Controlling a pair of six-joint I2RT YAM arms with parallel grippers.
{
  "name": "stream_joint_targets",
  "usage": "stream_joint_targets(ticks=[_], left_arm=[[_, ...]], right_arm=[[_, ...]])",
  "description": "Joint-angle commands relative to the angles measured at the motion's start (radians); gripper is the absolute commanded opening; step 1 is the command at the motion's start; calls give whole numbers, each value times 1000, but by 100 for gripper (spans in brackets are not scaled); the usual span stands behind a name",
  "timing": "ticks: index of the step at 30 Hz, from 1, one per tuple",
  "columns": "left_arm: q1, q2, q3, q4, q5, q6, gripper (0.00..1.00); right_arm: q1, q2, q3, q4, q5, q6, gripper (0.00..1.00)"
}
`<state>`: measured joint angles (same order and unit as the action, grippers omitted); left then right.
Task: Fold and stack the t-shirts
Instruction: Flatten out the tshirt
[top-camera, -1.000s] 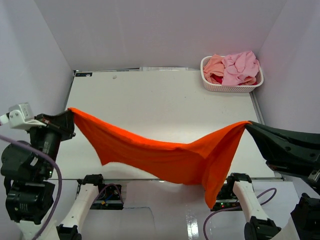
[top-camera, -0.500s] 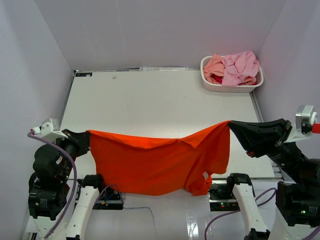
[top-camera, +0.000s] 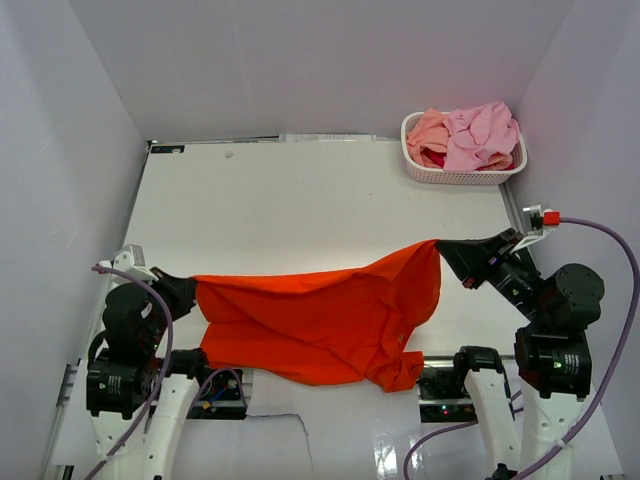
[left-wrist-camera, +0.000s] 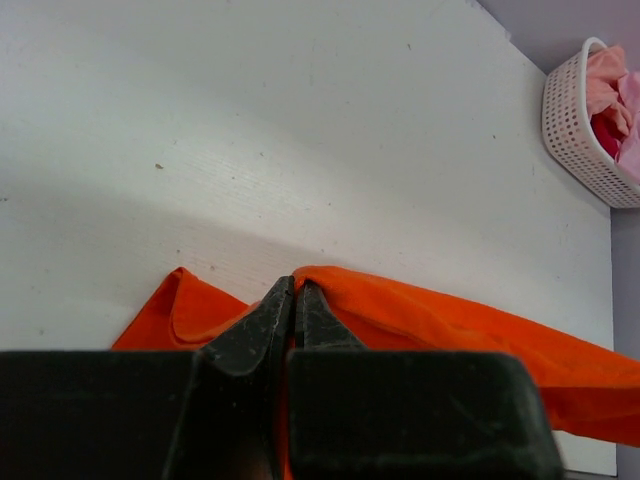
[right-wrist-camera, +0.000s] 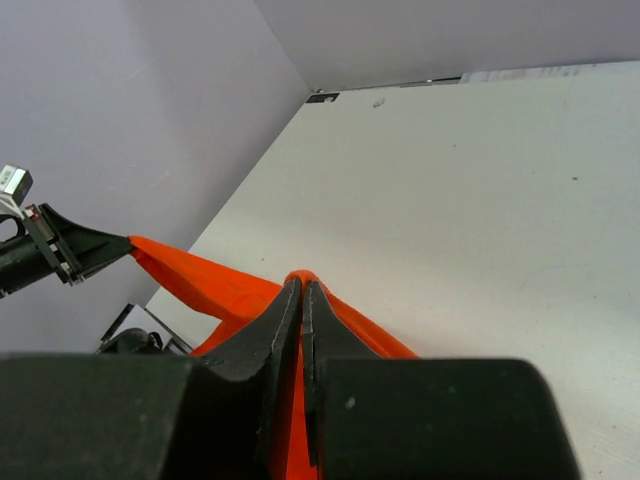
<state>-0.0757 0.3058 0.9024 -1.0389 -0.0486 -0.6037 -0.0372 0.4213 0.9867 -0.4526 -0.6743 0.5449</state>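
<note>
Orange t-shirt (top-camera: 320, 325): 1 garment, strung left to right across the near part of the table (top-camera: 300, 210). It sags in the middle, and its lower edge hangs over the near table edge.

Left gripper (top-camera: 188, 291): jaws pressed together on the shirt's left corner. The wrist view shows cloth pinched right at the tips.

Right gripper (top-camera: 441, 247): jaws fully closed on the right corner, a little farther back than the left, so the top edge runs askew.

Basket (top-camera: 460, 178), far right corner: pink and peach t-shirts (top-camera: 480, 135) heaped inside, well apart from the work.

Risks, as judged:
- Both pinches are thin, at the very tips. A sideways tug to flatten the cloth could pull a corner free.
- A bunched flap hangs at the near right, just beside the right arm base (top-camera: 478, 362). It may snag there or land doubled under.
- With the 2 corners uneven, a laydown now would leave a crooked first fold.
</note>
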Motion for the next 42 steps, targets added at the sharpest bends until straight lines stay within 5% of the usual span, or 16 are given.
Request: stream_joint_targets(ticks=[1, 16, 27, 42], left_arm=[[5, 35, -11, 54, -4, -13, 0], [4, 570, -23, 404, 23, -60, 0], [4, 1033, 39, 697, 4, -146, 0], [7, 1565, 415, 747, -60, -133, 0]], right_arm=[[-1, 3, -35, 89, 19, -10, 8], [98, 491, -70, 296, 71, -6, 8], [267, 1101, 294, 356, 174, -68, 8], [266, 1867, 963, 65, 243, -190, 8]])
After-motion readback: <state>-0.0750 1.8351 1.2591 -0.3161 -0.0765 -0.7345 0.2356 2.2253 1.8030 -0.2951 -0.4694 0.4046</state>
